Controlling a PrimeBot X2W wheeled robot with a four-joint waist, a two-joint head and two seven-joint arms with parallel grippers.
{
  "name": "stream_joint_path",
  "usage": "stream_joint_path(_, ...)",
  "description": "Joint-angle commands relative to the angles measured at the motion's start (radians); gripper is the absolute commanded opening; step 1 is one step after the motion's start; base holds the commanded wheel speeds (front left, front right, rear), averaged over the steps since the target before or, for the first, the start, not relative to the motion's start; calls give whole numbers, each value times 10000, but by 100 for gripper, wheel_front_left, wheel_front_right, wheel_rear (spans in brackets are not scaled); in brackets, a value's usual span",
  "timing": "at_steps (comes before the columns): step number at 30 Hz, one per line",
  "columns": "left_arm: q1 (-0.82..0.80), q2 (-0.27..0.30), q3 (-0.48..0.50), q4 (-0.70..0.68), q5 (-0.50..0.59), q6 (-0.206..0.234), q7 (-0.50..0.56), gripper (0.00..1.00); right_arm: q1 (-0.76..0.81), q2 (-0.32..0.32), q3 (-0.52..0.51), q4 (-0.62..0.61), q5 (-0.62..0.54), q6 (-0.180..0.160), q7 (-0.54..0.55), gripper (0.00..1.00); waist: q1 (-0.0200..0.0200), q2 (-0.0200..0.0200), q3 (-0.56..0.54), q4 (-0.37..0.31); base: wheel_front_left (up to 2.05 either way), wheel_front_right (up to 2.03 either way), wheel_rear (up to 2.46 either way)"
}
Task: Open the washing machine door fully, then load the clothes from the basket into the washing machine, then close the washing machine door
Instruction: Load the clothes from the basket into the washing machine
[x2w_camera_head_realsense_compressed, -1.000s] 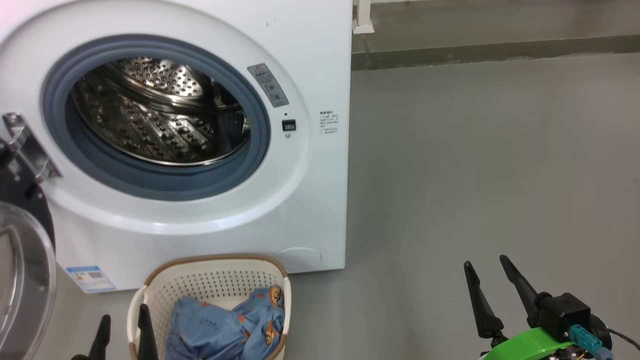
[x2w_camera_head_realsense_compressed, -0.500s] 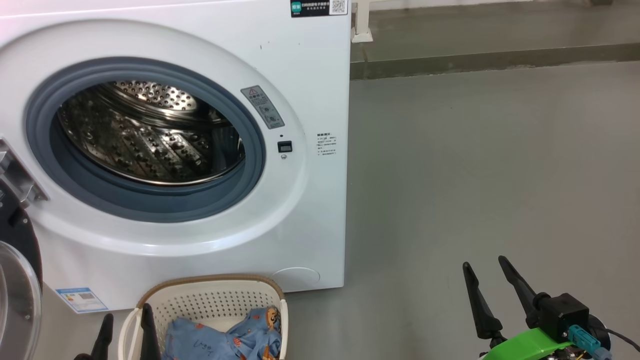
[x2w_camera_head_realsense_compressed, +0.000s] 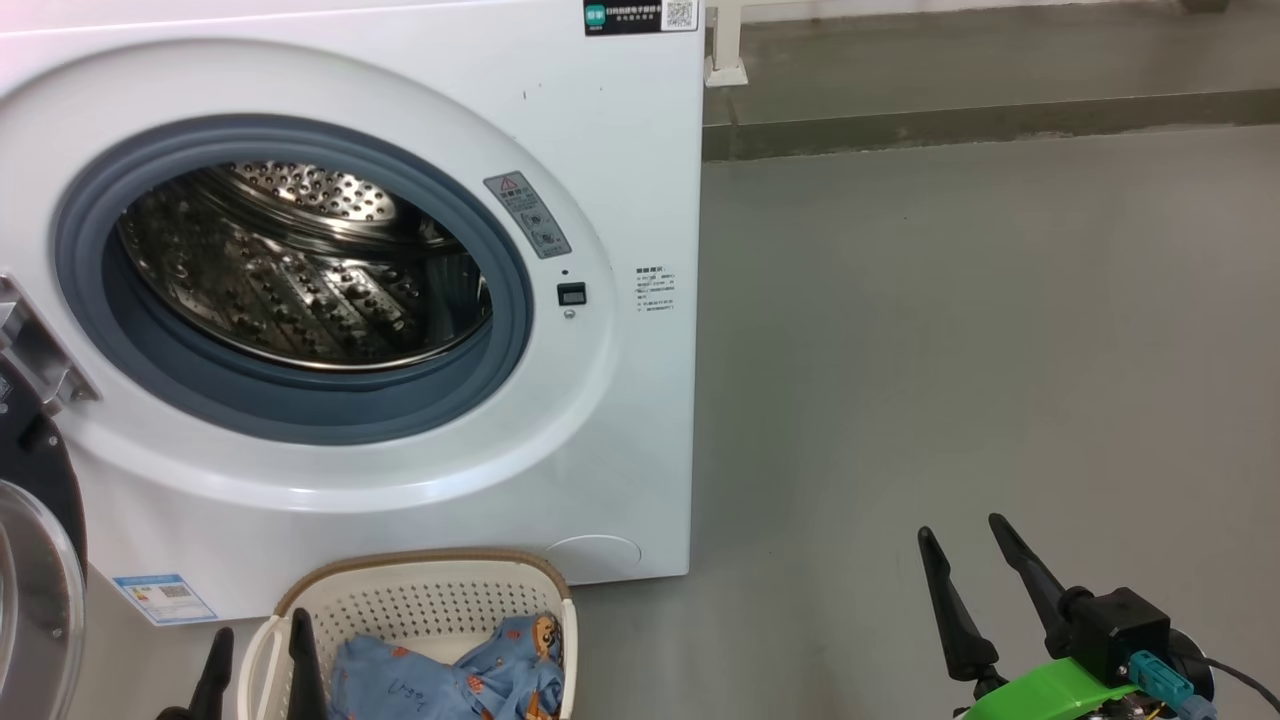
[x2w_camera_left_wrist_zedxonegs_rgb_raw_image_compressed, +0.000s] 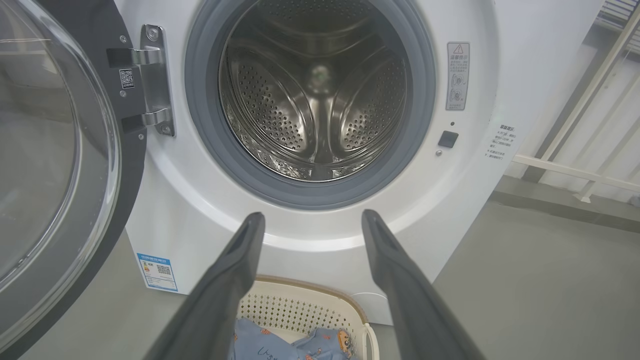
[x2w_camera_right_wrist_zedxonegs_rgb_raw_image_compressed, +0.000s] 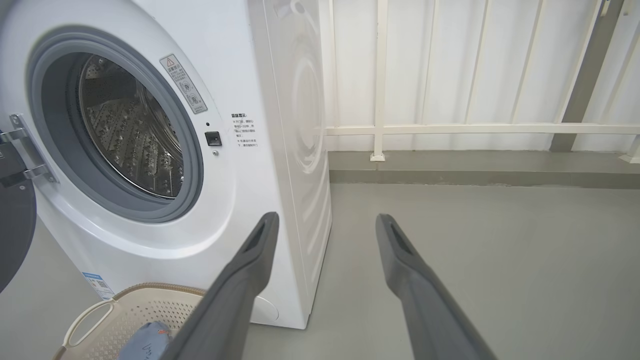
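The white washing machine (x2w_camera_head_realsense_compressed: 600, 130) stands with its steel drum (x2w_camera_head_realsense_compressed: 300, 270) exposed inside the grey-blue gasket. Its door (x2w_camera_head_realsense_compressed: 35, 560) hangs swung out at the left edge, black rim and clear glass (x2w_camera_left_wrist_zedxonegs_rgb_raw_image_compressed: 45, 150) on steel hinges. The cream basket (x2w_camera_head_realsense_compressed: 420, 590) sits on the floor in front of the machine, holding light-blue printed clothes (x2w_camera_head_realsense_compressed: 450, 680). My left gripper (x2w_camera_head_realsense_compressed: 260, 650) is open, its fingertips at the basket's left rim. My right gripper (x2w_camera_head_realsense_compressed: 965, 555) is open over bare floor at the lower right, well away from the basket.
Grey floor (x2w_camera_head_realsense_compressed: 950, 350) stretches to the right of the machine. A low kerb and white railing (x2w_camera_right_wrist_zedxonegs_rgb_raw_image_compressed: 450, 129) run along the back wall. A blue energy label (x2w_camera_head_realsense_compressed: 163, 597) is stuck low on the machine's front.
Since a second ago the camera has tilted up, so machine and basket sit lower in the picture. Both grippers stay open; the right one has edged slightly left.
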Motion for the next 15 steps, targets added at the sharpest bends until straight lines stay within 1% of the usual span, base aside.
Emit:
stream_joint_path(1, -288, 116, 273, -197, 136, -5, -65, 100, -212, -14, 285, -220, 21, 27, -120, 100, 0, 0, 4, 4, 0, 0, 0)
stream_joint_path(15, -300, 116, 217, -116, 143, -15, -65, 100, -220, -14, 300, -218, 1, 27, -120, 100, 0, 0, 13, 18, 0, 0, 0)
